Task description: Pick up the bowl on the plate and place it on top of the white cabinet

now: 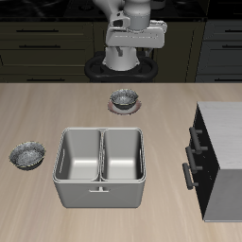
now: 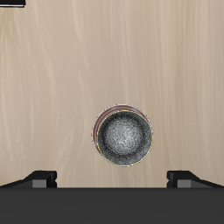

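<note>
Simulated kitchen-like set, going by what's around me. Dark drawer fronts (image 1: 43, 43) with bar handles run behind my base. I'm at a light wood-grain table (image 1: 57, 99) with a steel two-compartment basin (image 1: 101, 166), a white cabinet (image 1: 219, 161), grey bowls and a plate.

The counter (image 1: 57, 109) looks like pale wood, matt, with faint lengthwise grain. The bowl (image 2: 123, 136) reads as grey metal, its inside speckled and shiny. The plate (image 2: 98, 122) under it shows only a thin reddish-brown rim, smooth like glazed ceramic. A second bowl (image 1: 28, 154), at nine o'clock from the basin (image 1: 101, 194), has the same glittering grey metal look. The basin appears as brushed steel with a soft sheen. The white cabinet (image 1: 227, 128) has a matt pale top, a dark front and dull bar handles (image 1: 196, 144).
</note>
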Available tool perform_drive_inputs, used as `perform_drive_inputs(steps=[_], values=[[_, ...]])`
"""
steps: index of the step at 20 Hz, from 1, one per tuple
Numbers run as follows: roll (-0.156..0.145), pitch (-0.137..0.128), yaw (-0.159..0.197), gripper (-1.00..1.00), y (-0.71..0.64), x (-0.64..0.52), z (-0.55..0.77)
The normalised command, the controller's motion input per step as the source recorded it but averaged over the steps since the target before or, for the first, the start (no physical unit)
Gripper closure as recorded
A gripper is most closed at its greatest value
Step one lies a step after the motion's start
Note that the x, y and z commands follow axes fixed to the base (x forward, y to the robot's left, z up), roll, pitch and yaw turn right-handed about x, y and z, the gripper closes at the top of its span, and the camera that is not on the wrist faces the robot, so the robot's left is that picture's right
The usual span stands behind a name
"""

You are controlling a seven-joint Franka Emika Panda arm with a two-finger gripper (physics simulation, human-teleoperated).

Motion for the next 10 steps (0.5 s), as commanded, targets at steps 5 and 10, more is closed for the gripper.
perform_drive_inputs(steps=[5,10], values=[[0.006,-0.010,0.021,-1.00,0.03,-0.05,0.01],[-0.010,0.025,0.014,-1.00,-0.05,0.07,-0.16]])
